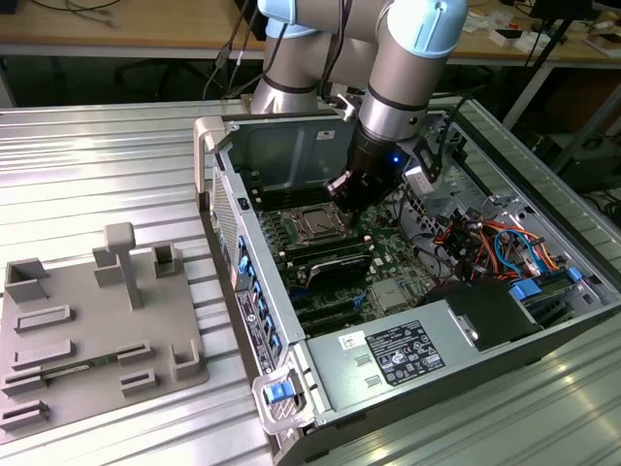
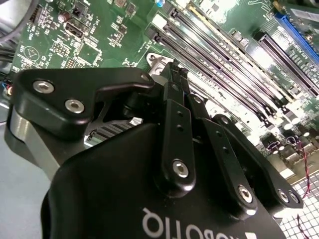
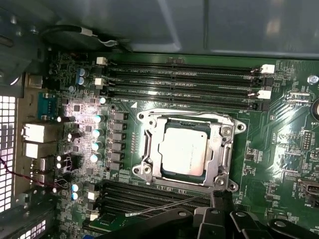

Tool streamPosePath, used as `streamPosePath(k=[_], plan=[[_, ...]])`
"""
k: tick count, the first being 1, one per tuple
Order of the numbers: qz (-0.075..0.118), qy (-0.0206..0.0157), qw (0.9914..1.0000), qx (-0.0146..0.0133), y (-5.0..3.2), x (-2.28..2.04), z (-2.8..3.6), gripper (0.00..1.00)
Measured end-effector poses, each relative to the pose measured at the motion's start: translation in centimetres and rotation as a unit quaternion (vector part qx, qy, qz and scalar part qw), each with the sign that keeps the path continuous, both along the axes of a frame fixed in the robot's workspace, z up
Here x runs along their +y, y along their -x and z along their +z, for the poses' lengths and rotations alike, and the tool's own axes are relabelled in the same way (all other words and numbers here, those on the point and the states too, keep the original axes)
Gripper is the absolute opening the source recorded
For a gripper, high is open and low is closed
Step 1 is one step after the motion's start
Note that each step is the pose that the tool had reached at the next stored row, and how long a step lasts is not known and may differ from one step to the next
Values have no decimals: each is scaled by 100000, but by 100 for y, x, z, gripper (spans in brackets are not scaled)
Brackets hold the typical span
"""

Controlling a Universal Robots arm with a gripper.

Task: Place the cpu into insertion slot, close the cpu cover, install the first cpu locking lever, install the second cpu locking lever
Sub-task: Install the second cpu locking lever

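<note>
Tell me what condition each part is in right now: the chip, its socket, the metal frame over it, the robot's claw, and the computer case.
cpu: seated flat in its socket.
insertion slot: filled by the chip.
cpu cover: closed down around the chip.
gripper: fingers shut, holding nothing, low beside the socket's edge.
computer case: lying open, motherboard exposed.

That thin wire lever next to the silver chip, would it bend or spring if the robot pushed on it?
Probably springy: the locking lever looks like a thin bare metal rod, long for its thickness, standing away from the cpu cover. Being so slender and smooth, it might slip off the gripper fingertips. The cpu lies flat in the frame, so it seems unlikely to shift.
</note>
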State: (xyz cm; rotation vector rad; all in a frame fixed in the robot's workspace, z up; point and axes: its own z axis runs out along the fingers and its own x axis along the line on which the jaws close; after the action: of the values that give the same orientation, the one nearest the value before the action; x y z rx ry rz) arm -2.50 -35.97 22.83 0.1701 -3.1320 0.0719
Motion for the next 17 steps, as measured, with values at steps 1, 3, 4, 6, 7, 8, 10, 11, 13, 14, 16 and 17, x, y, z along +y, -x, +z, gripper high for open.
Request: streamPosePath(k=[1,3,4,6,7,8,10,11,13,14,16,17], plan=[[3,-2,100000,-1,8,-2,0,11],[2,11,100000,5,23,-10,1,11],[2,7,100000,-1,31,-17,1,11],[3,6,100000,0,44,-25,1,11],[7,-1,100000,-5,47,-26,1,11],[14,6,100000,-1,50,-28,1,11],[6,20,100000,-1,52,-29,1,11],[3,29,100000,1,52,-29,1,11],[4,29,100000,0,52,-29,1,11],[4,30,100000,2,52,-29,1,11],[3,29,100000,-2,52,-29,1,11],[3,27,100000,-3,52,-29,1,11]])
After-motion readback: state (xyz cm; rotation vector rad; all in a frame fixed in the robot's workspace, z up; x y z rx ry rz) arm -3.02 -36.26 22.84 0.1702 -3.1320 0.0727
